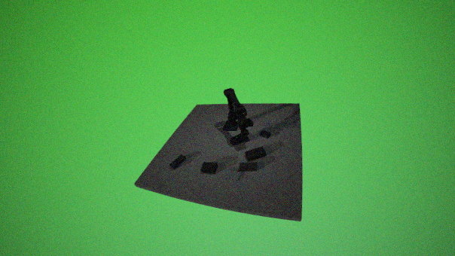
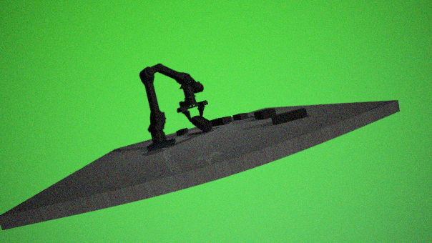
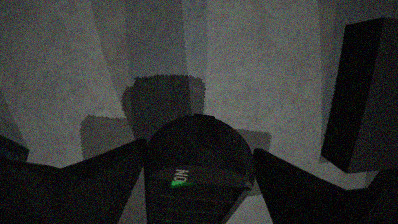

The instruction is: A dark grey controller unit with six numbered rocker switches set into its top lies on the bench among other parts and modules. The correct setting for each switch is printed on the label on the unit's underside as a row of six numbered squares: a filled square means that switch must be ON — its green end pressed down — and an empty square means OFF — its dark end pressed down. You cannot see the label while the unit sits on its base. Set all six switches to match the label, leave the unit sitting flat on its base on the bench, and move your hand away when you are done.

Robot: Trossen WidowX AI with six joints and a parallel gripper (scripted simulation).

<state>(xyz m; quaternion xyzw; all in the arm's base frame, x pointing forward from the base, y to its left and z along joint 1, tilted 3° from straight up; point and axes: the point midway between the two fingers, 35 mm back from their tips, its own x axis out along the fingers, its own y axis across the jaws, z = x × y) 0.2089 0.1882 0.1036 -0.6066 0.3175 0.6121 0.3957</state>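
The dark controller unit point(image 1: 236, 140) point(image 2: 203, 124) point(image 3: 200, 135) is tilted between my fingertips, in front of the arm's base. In the exterior view its lower end is at or just above the bench point(image 1: 264, 196) point(image 2: 222, 161); contact cannot be told. My gripper point(image 2: 196, 118) point(image 3: 200, 150) is shut on the unit, with one finger against each side. In the wrist view a rounded dark face is toward the camera, and below it an "ON" mark with a green switch end shows. The other switch positions are too dark to read, and the underside label cannot be made out.
A dark block point(image 1: 255, 153) point(image 3: 352, 95) lies close to the unit. Further out lie another block point(image 1: 248, 166), a squarish one point(image 1: 209, 168) and a long one point(image 1: 178, 161) point(image 2: 290, 116). A small part point(image 1: 265, 133) point(image 2: 182, 131) lies near the arm.
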